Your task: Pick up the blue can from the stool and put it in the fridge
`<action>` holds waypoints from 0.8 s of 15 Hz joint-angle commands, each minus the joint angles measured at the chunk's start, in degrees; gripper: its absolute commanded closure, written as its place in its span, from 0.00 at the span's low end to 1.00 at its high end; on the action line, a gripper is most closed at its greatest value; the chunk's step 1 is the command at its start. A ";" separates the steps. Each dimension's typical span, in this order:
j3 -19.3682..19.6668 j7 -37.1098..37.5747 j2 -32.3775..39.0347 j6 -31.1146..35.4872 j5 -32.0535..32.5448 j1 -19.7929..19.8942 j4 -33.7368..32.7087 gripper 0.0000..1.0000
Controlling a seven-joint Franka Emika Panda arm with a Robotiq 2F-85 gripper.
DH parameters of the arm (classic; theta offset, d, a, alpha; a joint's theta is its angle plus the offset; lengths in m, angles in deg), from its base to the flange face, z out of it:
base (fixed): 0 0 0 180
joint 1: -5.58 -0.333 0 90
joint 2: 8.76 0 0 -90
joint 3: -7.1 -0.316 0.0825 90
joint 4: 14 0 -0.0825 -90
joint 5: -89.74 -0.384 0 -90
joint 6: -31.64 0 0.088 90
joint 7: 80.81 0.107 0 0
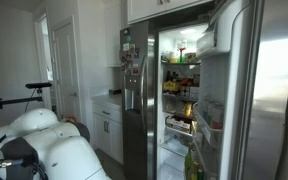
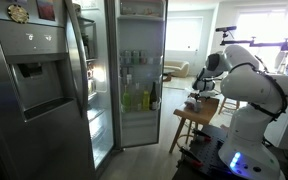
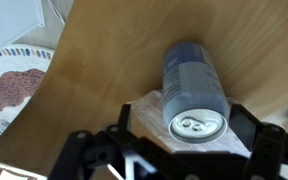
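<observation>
While down at stool (image 3: 104,70) top, I am holding gripper (image 3: 182,128) wide open, fingers (image 3: 252,135) flanking can (image 3: 192,75), gripping nothing.

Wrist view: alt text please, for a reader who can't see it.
A blue can stands upright on a wooden stool top, pull-tab end toward the camera. The gripper shows at the bottom edge, jaws open either side of the can's near end.

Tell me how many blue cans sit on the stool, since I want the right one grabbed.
1. The blue can rests on the wooden stool, between the fingers of the gripper in the wrist view. More could be hidden outside that view.
</observation>
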 commanded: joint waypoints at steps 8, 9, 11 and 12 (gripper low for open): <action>-0.39 0.39 8.30 -2.66 1.17 -0.38 -12.30 0.00; -0.41 0.44 9.01 -3.19 1.18 -0.40 -13.46 0.00; -0.31 0.76 10.19 -4.17 1.08 -0.46 -15.36 0.00; -0.37 0.97 10.63 -5.29 0.93 -0.39 -16.35 0.03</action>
